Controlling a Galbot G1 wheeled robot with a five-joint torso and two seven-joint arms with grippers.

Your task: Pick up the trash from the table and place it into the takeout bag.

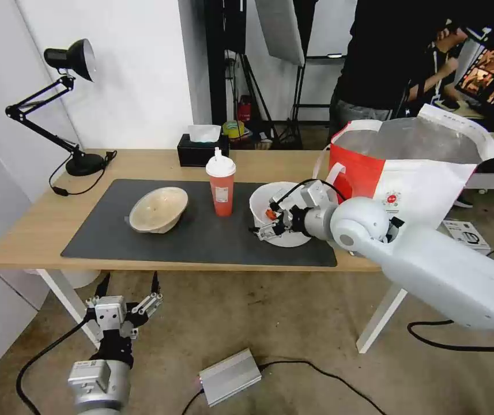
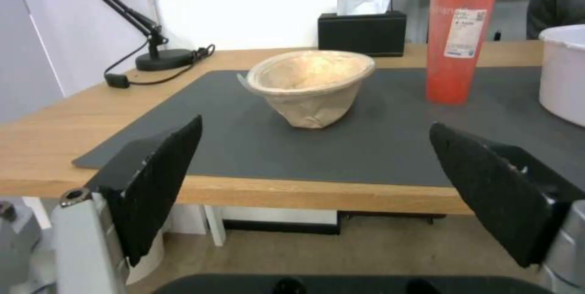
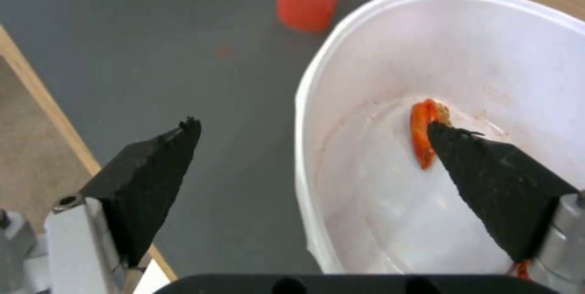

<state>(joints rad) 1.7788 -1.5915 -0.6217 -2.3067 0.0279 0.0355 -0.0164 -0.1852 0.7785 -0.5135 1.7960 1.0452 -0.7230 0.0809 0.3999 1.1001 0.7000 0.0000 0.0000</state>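
In front of the near edge of the table (image 1: 39,230), on the left, the left gripper (image 1: 131,287) is held a little above table height with its fingers (image 2: 160,179) spread wide apart and nothing between them. Beyond those fingers, on the dark mat (image 1: 200,236), the beige paper bowl (image 1: 158,208) is seen tilted, and just to its right the red cup (image 1: 221,183) with its white lid stands upright. Farther right, the right gripper (image 1: 267,222) is placed at the near-left rim of the white bowl (image 1: 270,199); its fingers (image 3: 152,179) are apart, one outside the wall over the mat and the other inside, beside a red food scrap (image 3: 422,131). Whether the rim is touched cannot be told. Past the bowl, at the table's right end, the takeout bag (image 1: 408,173) stands open, its foil lining exposed.
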